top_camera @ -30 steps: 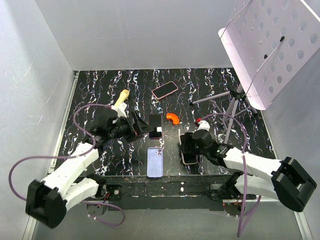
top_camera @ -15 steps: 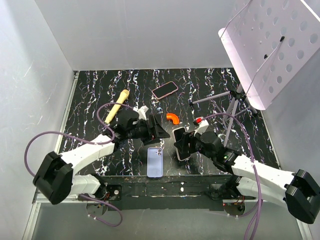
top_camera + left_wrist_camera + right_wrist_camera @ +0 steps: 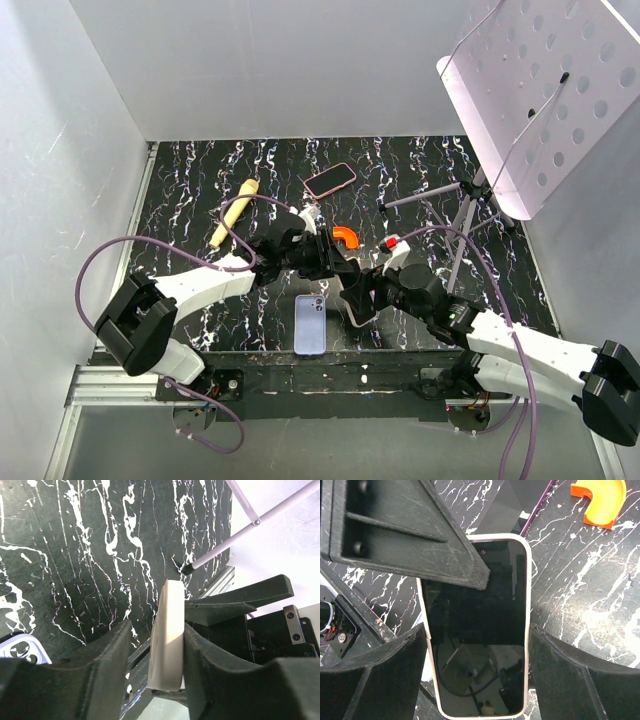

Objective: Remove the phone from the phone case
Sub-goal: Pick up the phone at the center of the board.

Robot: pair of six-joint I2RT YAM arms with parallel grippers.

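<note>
The phone [image 3: 477,625], in its cream phone case [image 3: 167,635], is clamped by its long edges between the widely spread right fingers [image 3: 570,680]. Its far end is straddled by the half-closed left fingers [image 3: 100,675]; whether it is gripped there cannot be told. The bench [image 3: 75,555] is seen beyond.

Orange curved piece [image 3: 346,236] mid-table, beige stick [image 3: 236,207] left, pink-edged phone [image 3: 330,180] behind, lilac phone [image 3: 310,324] case near front edge

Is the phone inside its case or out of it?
Inside. The black-screened phone sits flush within the cream phone case, whose rim surrounds the screen.
</note>
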